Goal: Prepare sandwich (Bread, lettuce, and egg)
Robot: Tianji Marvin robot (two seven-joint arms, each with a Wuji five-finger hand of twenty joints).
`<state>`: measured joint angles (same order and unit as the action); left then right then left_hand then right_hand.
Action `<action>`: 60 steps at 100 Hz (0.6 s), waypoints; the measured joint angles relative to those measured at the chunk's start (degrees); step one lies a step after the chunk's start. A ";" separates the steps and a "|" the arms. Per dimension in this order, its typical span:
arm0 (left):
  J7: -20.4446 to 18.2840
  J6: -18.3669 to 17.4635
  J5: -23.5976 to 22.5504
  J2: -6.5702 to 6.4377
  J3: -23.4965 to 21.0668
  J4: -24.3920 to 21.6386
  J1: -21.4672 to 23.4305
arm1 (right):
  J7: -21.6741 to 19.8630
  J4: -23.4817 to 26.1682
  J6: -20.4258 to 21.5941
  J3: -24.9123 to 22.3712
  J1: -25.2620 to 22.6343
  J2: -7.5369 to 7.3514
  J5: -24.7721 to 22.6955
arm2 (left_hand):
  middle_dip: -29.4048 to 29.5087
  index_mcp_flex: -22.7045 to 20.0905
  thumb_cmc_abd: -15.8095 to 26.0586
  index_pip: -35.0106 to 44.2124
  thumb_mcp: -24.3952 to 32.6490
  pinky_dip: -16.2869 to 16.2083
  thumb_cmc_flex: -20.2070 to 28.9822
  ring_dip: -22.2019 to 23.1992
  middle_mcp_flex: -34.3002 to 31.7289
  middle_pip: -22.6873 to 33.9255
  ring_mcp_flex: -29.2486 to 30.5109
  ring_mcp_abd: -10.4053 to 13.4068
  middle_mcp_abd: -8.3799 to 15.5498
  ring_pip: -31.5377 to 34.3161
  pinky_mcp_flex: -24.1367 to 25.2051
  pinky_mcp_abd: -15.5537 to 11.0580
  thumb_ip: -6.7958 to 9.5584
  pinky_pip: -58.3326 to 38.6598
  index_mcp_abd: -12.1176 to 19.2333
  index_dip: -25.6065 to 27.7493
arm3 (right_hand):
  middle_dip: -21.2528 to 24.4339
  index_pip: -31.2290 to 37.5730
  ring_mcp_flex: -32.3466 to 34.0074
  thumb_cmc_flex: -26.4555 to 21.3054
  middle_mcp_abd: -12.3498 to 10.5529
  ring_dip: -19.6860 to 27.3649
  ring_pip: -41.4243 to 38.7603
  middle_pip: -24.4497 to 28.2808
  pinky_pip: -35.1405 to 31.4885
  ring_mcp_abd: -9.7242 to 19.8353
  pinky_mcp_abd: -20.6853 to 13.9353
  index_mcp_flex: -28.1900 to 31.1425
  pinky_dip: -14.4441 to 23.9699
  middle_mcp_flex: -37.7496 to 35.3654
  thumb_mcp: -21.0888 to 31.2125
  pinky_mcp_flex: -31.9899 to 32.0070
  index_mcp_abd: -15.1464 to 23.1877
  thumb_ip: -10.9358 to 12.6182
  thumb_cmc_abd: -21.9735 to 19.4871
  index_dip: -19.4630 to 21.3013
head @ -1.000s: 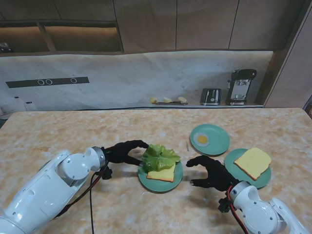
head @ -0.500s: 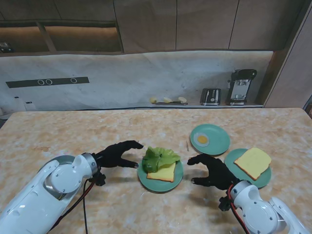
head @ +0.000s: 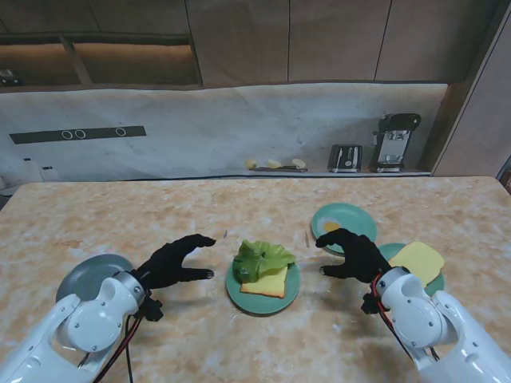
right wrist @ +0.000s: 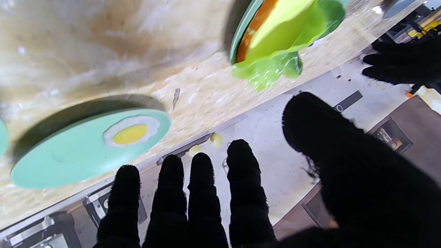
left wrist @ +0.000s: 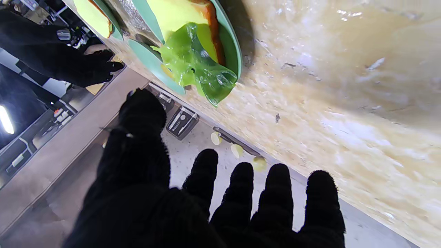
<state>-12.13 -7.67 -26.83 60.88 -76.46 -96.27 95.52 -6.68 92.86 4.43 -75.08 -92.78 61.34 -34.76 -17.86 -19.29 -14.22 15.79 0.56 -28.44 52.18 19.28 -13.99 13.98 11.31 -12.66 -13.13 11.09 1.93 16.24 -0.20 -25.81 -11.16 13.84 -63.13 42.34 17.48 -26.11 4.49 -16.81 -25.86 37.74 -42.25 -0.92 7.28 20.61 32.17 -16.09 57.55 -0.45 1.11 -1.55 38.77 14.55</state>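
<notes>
The lettuce (head: pixel 262 258) lies on a bread slice (head: pixel 267 283) on the middle green plate (head: pixel 236 291), near the table's front edge, its leaf hanging over the plate's far rim. The fried egg (head: pixel 329 227) sits on its own plate (head: pixel 355 215) just beyond the right hand (head: pixel 351 253), which hovers over that plate's near rim with fingers spread and nothing in them. The left hand (head: pixel 174 263) is likewise spread wide and empty, apart from the middle plate to its right. The second bread slice (head: pixel 417 262) rests on the right plate (head: pixel 393 250). The egg looks thin, floppy and likely slick, so I'd pinch it at the white's edge, not the yolk. There is bare table (head: pixel 239 203) behind the plates; an empty grey plate (head: pixel 84 275) lies near the left arm, so that side is tighter
</notes>
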 measured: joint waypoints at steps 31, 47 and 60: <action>0.28 -2.02 0.65 0.11 -1.36 -2.73 4.30 | -0.55 -7.02 -3.15 5.35 10.31 -0.27 -2.87 | 0.00 -0.70 0.01 0.49 -0.50 0.59 0.00 0.00 -0.75 0.10 0.64 -0.41 0.02 0.42 -0.01 0.30 -0.01 -1.09 -0.01 0.78 | 0.00 0.12 0.68 -0.04 0.38 -0.78 -1.51 0.21 -2.02 -0.53 0.02 0.68 0.02 0.00 -0.44 -0.48 -0.66 0.00 0.06 0.07; -0.65 -3.20 0.94 -0.16 -1.19 -3.85 5.40 | -1.64 -11.31 -4.49 9.06 15.98 -0.37 -3.39 | 0.00 -0.70 0.01 0.49 -0.51 0.66 0.00 0.00 -0.76 0.10 0.64 -0.41 0.02 0.42 -0.01 0.30 -0.01 -1.11 -0.01 0.79 | 0.00 0.12 0.68 -0.06 0.38 -0.81 -1.51 0.25 -2.74 -0.54 0.03 0.68 0.02 0.00 -0.63 -0.48 -0.67 0.00 0.91 0.07; -1.12 -3.47 1.38 -0.27 -1.09 -4.59 5.98 | -2.34 -15.59 -5.16 12.81 20.67 -0.44 -4.13 | 0.00 -0.70 0.01 0.49 -0.51 0.76 0.00 0.00 -0.75 0.09 0.64 -0.41 0.02 0.42 0.01 0.30 -0.01 -1.11 -0.01 0.79 | 0.00 0.12 0.68 -0.11 0.38 -0.82 -1.51 0.32 -3.25 -0.54 0.02 0.68 0.02 0.00 -0.63 -0.48 -0.67 0.00 0.96 0.07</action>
<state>-13.25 -11.14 -25.45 60.61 -77.55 -100.86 101.50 -9.02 77.27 -0.72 -62.27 -72.12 60.90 -38.89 -17.86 -19.99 -14.21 16.27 0.05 -27.69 52.18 19.28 -14.75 14.07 11.95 -13.07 -13.12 11.51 1.93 16.54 -0.21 -26.92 -11.17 14.63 -63.13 42.46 18.16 -26.21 4.87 -17.63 -27.37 38.06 -45.49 -1.46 7.31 21.29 32.20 -16.09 56.92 -0.94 0.45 -1.55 39.73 14.63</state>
